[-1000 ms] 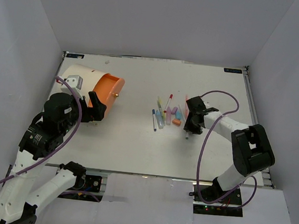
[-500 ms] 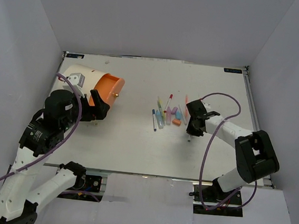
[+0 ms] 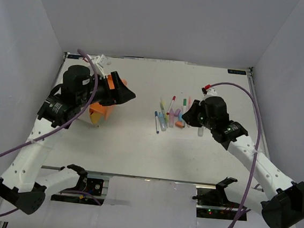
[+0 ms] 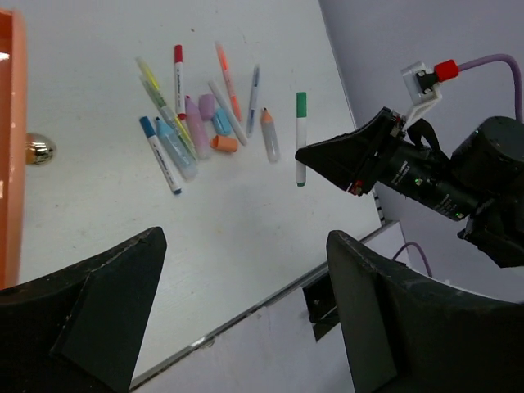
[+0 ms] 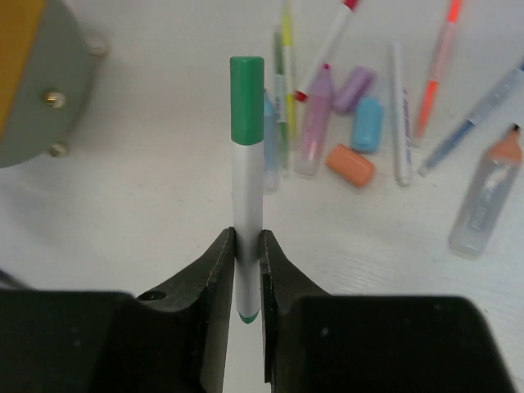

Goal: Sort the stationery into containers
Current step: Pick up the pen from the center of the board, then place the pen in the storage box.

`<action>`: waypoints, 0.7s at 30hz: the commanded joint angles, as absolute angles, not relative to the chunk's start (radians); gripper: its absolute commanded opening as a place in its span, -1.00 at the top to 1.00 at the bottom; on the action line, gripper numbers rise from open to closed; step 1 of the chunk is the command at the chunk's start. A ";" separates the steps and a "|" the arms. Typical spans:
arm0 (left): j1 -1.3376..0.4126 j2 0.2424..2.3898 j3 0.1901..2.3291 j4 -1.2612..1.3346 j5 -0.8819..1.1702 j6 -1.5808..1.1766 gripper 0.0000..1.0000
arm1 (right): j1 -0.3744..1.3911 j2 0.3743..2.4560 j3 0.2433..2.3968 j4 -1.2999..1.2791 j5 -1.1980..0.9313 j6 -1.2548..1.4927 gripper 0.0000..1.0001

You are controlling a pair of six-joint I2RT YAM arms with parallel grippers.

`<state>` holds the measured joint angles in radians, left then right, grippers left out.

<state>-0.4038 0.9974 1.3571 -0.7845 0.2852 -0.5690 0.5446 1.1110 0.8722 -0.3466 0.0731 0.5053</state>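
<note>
Where the right wrist camera looks along its own fingers, the right gripper is pinched on a green-capped pen, cap pointing away, over the table. Just beyond lies the loose stationery: thin pens and pink, blue and orange blocks. Farther left, the left gripper is spread wide, holding nothing, beside the container. Orange face, brass knob showing.

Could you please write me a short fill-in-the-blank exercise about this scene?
The right fingers grip a pen with a ____ cap. The left fingers are ____, not shut. The round face of the container is ____.
Missing words: green, open, orange.
</note>
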 commanded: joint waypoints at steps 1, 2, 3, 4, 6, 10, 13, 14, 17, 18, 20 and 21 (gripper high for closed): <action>-0.437 1.051 1.374 -0.662 0.382 -0.672 -0.79 | 0.561 1.049 0.911 -0.169 -0.098 0.457 0.82; -0.461 1.063 1.376 -0.640 0.371 -0.686 -0.72 | 0.564 1.042 0.908 -0.138 -0.138 0.457 0.82; -0.497 1.075 1.381 -0.618 0.324 -0.698 -0.69 | 0.569 1.034 0.904 -0.080 -0.158 0.457 0.81; -0.535 1.106 1.393 -0.585 0.284 -0.706 -0.68 | 0.571 1.026 0.902 -0.055 -0.178 0.456 0.81; -0.674 1.146 1.419 -0.566 0.157 -0.712 -0.66 | 0.577 1.020 0.899 0.015 -0.227 0.454 0.80; -0.800 1.250 1.454 -0.508 0.043 -0.732 -0.65 | 0.581 1.008 0.884 0.106 -0.284 0.465 0.80; -0.825 1.273 1.443 -0.454 -0.044 -0.745 -0.61 | 0.584 0.997 0.870 0.152 -0.321 0.479 0.79; -0.839 1.293 1.443 -0.445 -0.058 -0.750 -0.61 | 0.583 0.997 0.867 0.158 -0.331 0.482 0.79; -0.853 1.331 1.451 -0.416 -0.089 -0.758 -0.54 | 0.583 0.988 0.856 0.178 -0.341 0.482 0.78; -0.857 1.342 1.456 -0.410 -0.100 -0.759 -0.53 | 0.583 0.982 0.853 0.182 -0.344 0.482 0.78; -0.862 1.359 1.460 -0.405 -0.130 -0.758 -0.47 | 0.583 0.980 0.848 0.187 -0.345 0.480 0.78; -0.862 1.370 1.463 -0.396 -0.138 -0.758 -0.45 | 0.583 0.980 0.848 0.187 -0.347 0.477 0.77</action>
<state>-0.8520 1.3636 1.4227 -0.4450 -0.0612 -0.7460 0.5781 1.0004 0.8619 0.1139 -0.3153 0.4828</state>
